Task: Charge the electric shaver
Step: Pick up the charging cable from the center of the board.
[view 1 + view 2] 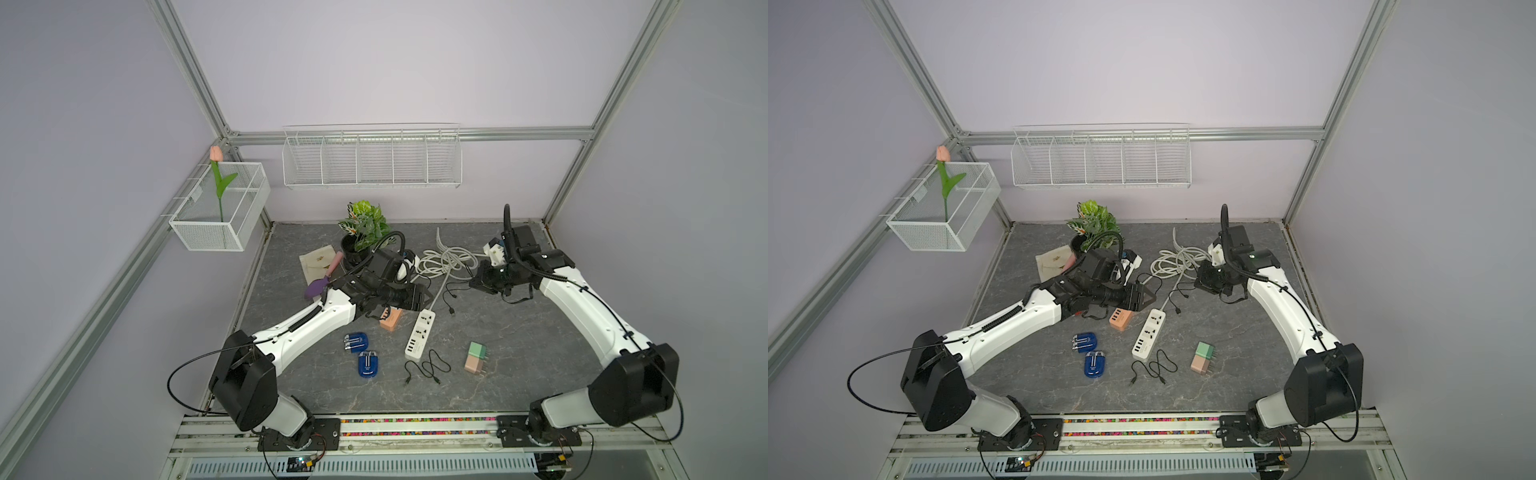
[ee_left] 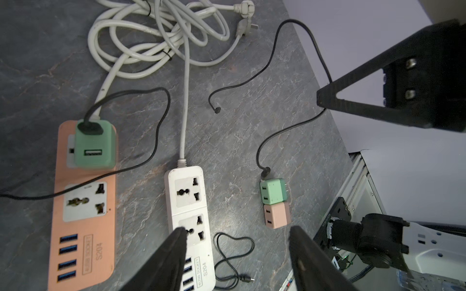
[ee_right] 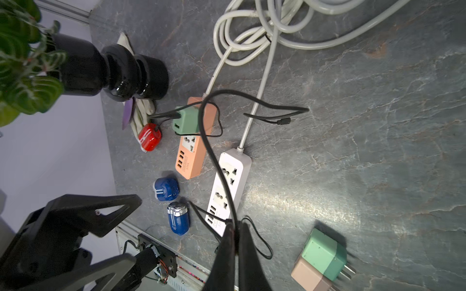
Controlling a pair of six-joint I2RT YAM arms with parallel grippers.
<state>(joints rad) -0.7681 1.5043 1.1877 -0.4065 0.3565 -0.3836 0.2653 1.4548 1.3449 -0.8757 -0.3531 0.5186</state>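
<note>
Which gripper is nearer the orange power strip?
Left. The left gripper hangs beside the orange power strip; the right gripper, clamping a black cable, sits farther away, across the white strip's cord.

A potted plant [image 1: 361,232] is standing at the back of the counter [image 1: 519,374], coiled cords [image 1: 446,262] lying to its right. Two power strips are lying side by side mid-counter; the left strip [image 1: 390,320] is carrying a plugged-in adapter [image 2: 94,143]. A shaver [image 1: 356,343] is sitting front-left of them, a second shaver [image 1: 368,364] just before it. A loose cable [image 1: 428,368] is lying before the right strip [image 1: 420,334], paired adapters [image 1: 476,357] to its right.
</note>
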